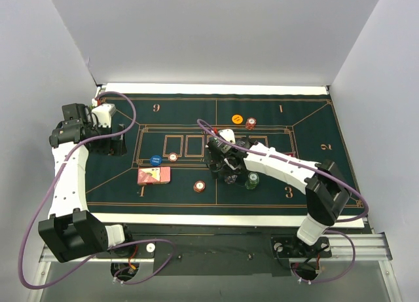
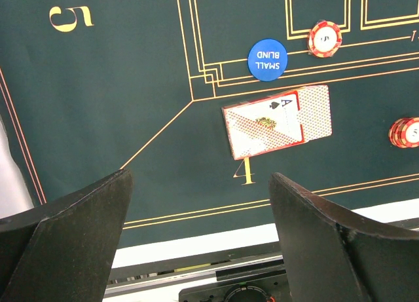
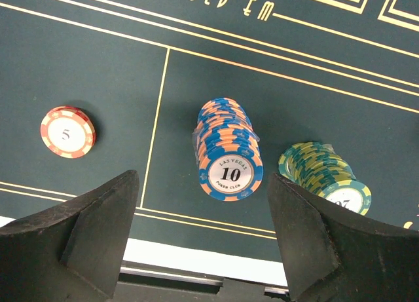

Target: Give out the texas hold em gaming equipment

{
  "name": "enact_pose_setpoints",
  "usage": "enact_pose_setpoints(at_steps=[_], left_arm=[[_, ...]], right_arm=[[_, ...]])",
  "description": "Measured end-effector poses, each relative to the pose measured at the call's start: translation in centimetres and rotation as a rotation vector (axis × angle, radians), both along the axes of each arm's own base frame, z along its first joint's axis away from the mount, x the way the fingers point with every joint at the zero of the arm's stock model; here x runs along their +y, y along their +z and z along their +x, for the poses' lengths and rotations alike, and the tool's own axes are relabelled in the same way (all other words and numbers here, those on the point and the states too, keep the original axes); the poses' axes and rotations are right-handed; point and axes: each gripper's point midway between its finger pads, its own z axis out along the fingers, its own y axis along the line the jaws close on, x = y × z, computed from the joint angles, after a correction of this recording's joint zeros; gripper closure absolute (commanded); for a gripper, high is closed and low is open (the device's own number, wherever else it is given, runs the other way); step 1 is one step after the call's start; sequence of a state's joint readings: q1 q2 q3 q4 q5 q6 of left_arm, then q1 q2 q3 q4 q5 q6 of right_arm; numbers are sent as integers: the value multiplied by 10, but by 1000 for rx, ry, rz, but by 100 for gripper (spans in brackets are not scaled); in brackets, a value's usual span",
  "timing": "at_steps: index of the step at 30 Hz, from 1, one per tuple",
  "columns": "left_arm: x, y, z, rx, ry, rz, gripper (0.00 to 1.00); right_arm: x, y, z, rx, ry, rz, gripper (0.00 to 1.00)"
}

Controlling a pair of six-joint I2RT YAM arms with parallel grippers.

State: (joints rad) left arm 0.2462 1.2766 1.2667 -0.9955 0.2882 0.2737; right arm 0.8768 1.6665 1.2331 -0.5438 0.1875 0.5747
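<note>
Downward, right end effector (image 3: 201,183) over chips (image 3: 226,141)

The mat (image 3: 78,73) looks matt felt, the 10 chips (image 3: 229,154) smooth plastic, the cards (image 2: 278,122) coated paper.

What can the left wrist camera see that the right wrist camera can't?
Only the left wrist view shows the blue SMALL BLIND button and the playing cards, with an ace face up on top. Only the right wrist view shows a blue-and-orange chip stack marked 10 and a green chip stack beside it. Both show the green mat with gold lines and a red chip marked 5, probably the same one.
</note>
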Motion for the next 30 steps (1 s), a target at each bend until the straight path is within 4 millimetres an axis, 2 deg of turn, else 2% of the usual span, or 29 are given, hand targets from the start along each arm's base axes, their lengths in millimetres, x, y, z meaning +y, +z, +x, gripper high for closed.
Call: enact_pose_setpoints(at_steps=[8,13,17,25,30], left_arm=[[0,0,0,0,0,1,4],[0,0,0,0,1,1,4],[1,0,0,1,1,3,4],[1,0,0,0,2,4,4],[1,2,0,-6,1,6,4]], right_arm=[[-3,-2,4,-5,-10,-10,27],[-10,-17,10,14,-33,-28,30],[-15,-25,11,28,-41,-42,36],[-8,-28,13,33,-35,-14,54],[-13,-37,12,51,-46,-8,55]])
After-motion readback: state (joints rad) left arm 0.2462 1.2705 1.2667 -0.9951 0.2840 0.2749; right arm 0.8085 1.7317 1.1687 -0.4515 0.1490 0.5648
